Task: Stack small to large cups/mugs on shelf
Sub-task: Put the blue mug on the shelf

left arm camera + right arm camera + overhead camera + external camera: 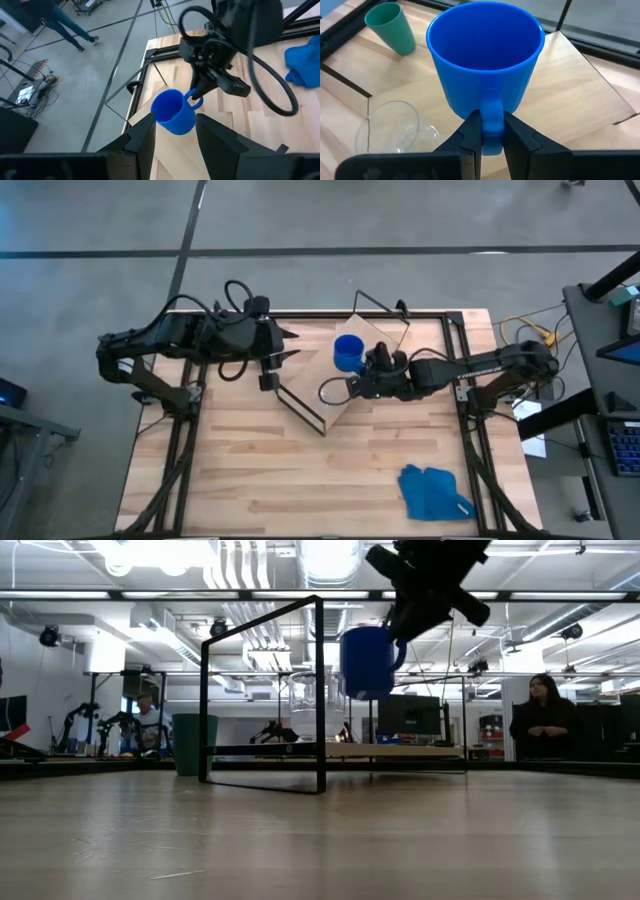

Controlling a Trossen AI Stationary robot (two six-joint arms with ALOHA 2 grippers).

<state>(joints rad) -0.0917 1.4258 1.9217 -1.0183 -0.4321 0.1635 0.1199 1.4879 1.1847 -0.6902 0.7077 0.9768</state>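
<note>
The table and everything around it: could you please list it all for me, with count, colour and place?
blue mug: one, bright blue, held by its handle above the shelf
green cup: one, green, upright on the table, left of the shelf
glass cup: one, clear, on the shelf board, below the mug
shelf: one, light-wood board with black wire end frames, set askew at the table's far middle
blue cloth: one, blue, crumpled near the table's front right corner
table: one, light wood
people: at least two, in the room behind
left gripper: open, empty, left of the shelf
right gripper: shut on the mug's handle
</note>
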